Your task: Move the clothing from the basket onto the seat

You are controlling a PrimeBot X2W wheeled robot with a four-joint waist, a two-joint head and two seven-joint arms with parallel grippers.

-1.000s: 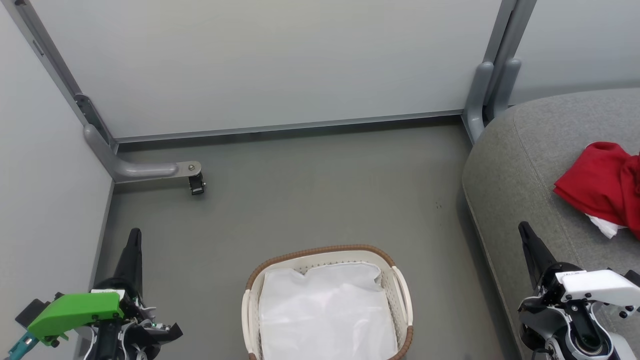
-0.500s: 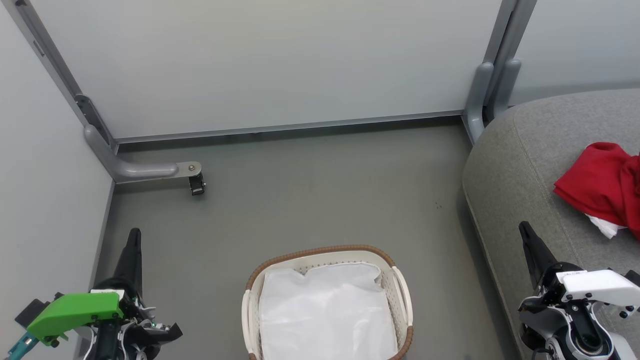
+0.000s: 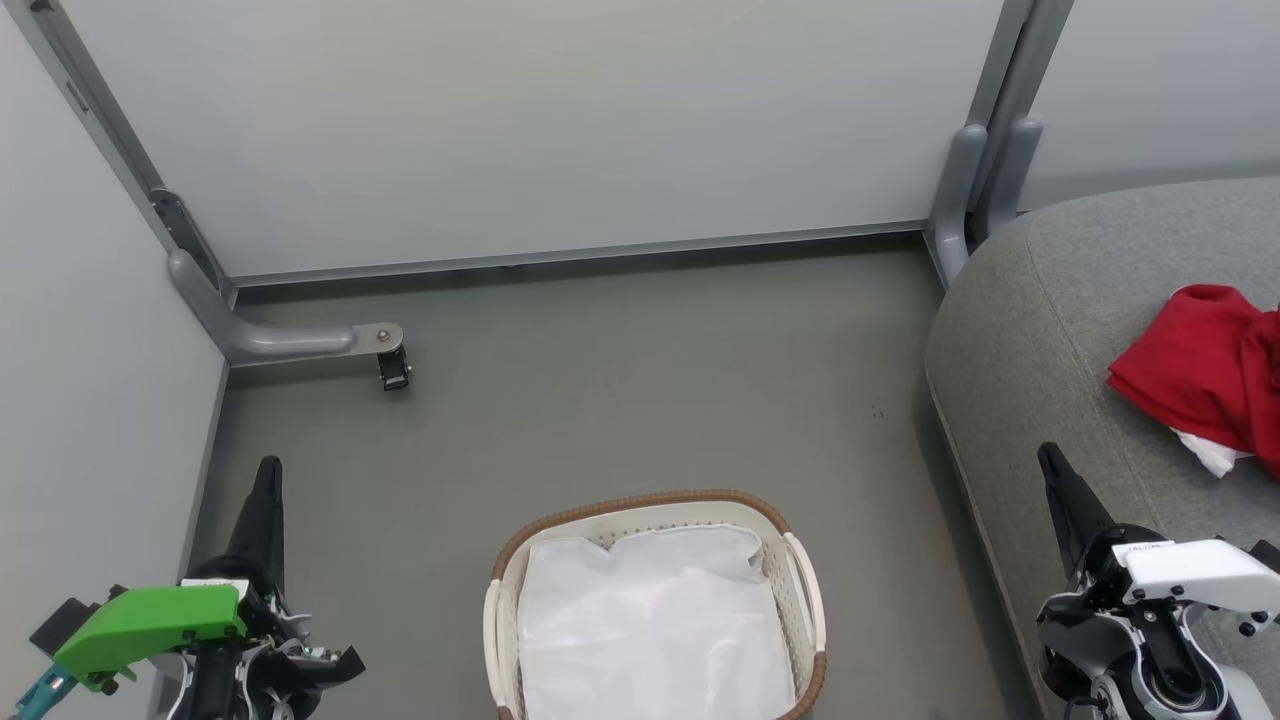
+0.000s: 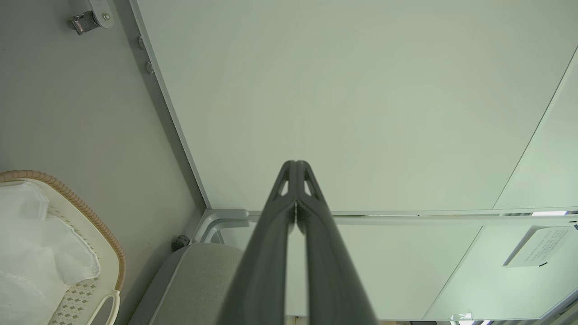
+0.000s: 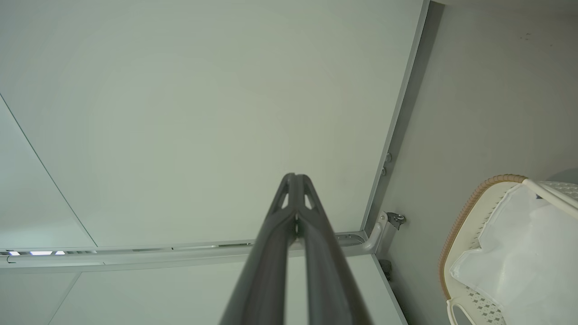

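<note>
Left gripper (image 3: pixel 268 478) fingers pressed together, empty; right gripper (image 3: pixel 1052 465) same, empty. Wall label (image 4: pixel 537 246) too small to read. Basket (image 3: pixel 640 500) with white liner (image 3: pixel 650 620) on grey floor (image 3: pixel 620 360). Clothing (image 3: pixel 1205 370) lies on seat (image 3: pixel 1040 330). Pale partition panels (image 3: pixel 560 130) behind.

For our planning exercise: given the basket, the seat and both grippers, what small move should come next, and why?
Probably none beyond leaving both arms parked: the red clothing lies on the seat, the basket shows its white liner and no red fabric, and the left gripper and right gripper have fingers shut, holding nothing.
</note>
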